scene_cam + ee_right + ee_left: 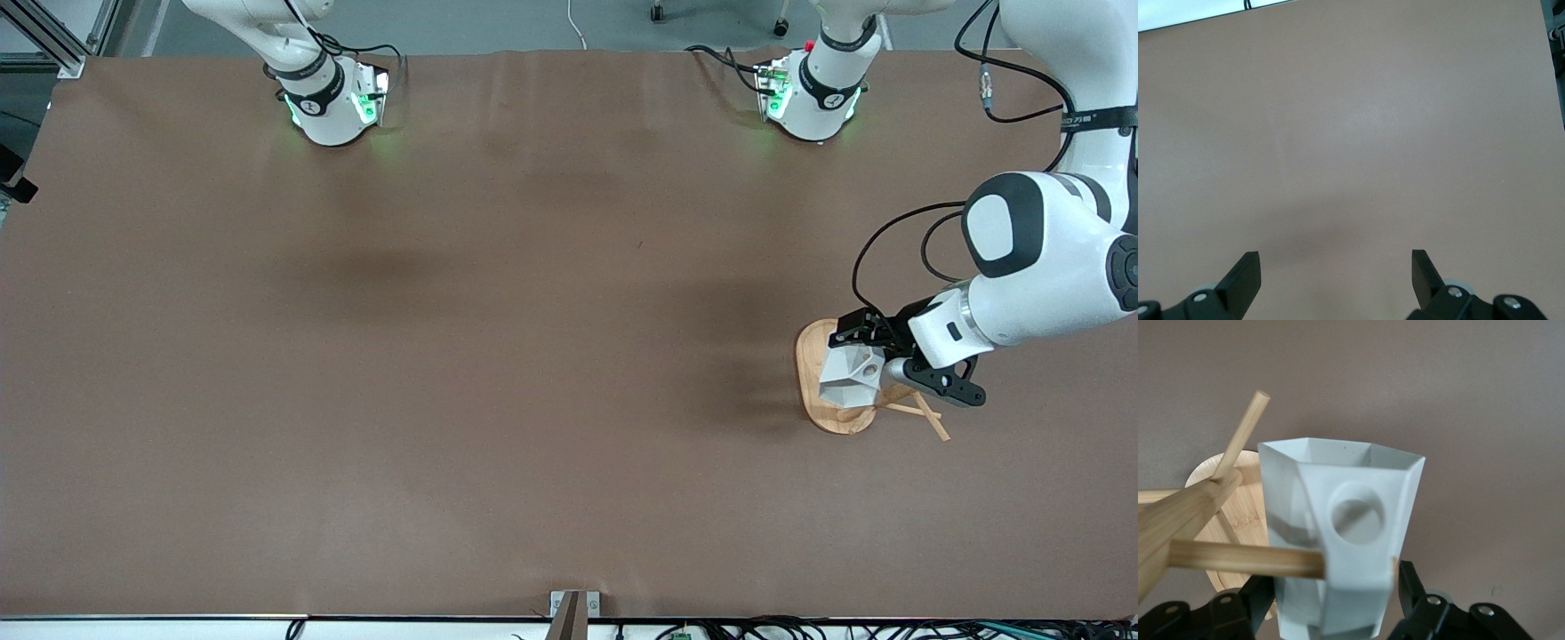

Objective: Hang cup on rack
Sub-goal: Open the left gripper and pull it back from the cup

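Observation:
My left gripper (869, 351) is opening around the white faceted cup (849, 375) over the bamboo rack's oval base (811, 369). In the left wrist view the cup (1358, 473) sits between the black fingers (1413, 587), its tab handle with the round hole facing the camera. One rack peg (1245, 559) runs behind the tab below the hole, its tip showing on the other side. The rack's post (1178, 520) and another peg (1241, 433) stand beside the cup. My right gripper (1336, 267) is open and empty over bare table; it is out of the front view.
Thin rack pegs (920, 413) stick out under the left arm's wrist, toward the front camera. The brown table (498, 356) is bare around the rack. Both arm bases stand along the table's edge farthest from the front camera.

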